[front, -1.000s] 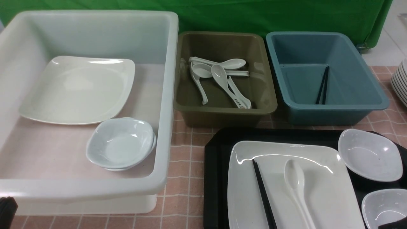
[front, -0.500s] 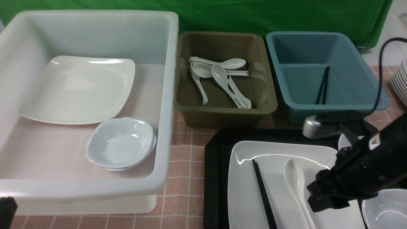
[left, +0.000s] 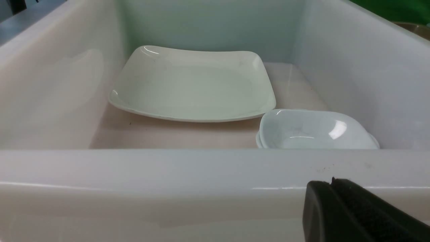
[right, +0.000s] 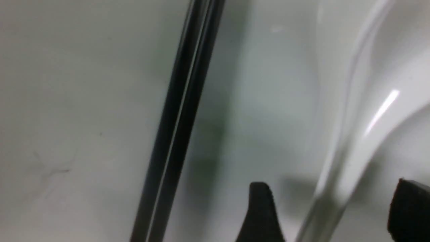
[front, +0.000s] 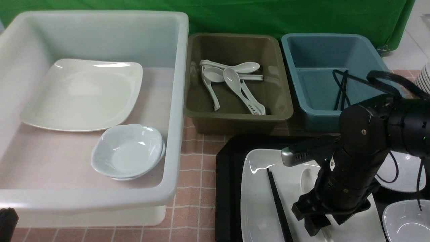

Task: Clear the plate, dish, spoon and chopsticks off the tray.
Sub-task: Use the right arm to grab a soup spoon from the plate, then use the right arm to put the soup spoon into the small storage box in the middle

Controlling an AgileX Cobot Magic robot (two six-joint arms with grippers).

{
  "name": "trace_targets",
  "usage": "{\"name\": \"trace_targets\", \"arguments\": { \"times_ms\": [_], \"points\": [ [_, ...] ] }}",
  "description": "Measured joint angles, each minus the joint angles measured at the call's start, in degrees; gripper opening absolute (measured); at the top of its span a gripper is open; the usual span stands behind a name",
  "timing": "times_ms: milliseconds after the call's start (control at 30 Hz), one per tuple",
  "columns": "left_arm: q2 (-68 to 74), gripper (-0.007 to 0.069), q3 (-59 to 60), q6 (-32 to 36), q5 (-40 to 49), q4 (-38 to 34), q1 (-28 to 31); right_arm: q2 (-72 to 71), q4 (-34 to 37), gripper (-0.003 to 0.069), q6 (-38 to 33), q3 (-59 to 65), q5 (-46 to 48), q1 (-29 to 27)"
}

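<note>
The black tray sits front right and carries the large white plate. The black chopsticks lie on the plate, left of the white spoon, which my right arm mostly hides. Two small white dishes sit on the tray's right side. My right gripper is down over the plate. In the right wrist view it is open, its fingers on either side of the spoon handle, with the chopsticks beside. My left gripper is shut and empty, low before the white tub.
A big white tub on the left holds a plate and stacked dishes. An olive tub holds several spoons. A blue tub holds chopsticks. A stack of dishes stands at the far right edge.
My right arm has come in from the right, swung left over the plate and dropped, so its open fingers now straddle the spoon handle. The left arm has not moved.
</note>
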Motion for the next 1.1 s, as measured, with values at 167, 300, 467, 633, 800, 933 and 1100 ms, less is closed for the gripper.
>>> {"name": "trace_targets", "arguments": {
  "times_ms": [167,300,467,633,800,933,1100],
  "points": [
    [0.00,0.0004,0.00,0.00,0.00,0.00,0.00,0.57,0.00,0.0275,0.08,-0.05,-0.03,0.00],
    [0.00,0.0004,0.00,0.00,0.00,0.00,0.00,0.52,-0.07,0.0173,0.08,-0.05,0.82,0.00],
    [0.00,0.0004,0.00,0.00,0.00,0.00,0.00,-1.23,-0.07,0.0181,0.08,-0.90,3.25,0.00],
    [0.00,0.0004,0.00,0.00,0.00,0.00,0.00,-4.38,-0.15,0.0181,-0.35,-8.10,6.59,0.00],
    [0.00,0.0004,0.00,-0.07,0.00,0.00,0.00,-3.97,-0.22,0.0181,-0.98,-21.87,5.32,0.00],
    [0.00,0.0004,0.00,-0.07,0.00,0.00,0.00,2.62,-0.17,0.0181,-1.09,-36.36,-3.23,0.00],
    [0.00,0.0004,0.00,-0.07,0.00,0.00,0.00,13.51,-0.17,0.0181,-0.38,-48.39,-9.80,-0.29]
  ]
}}
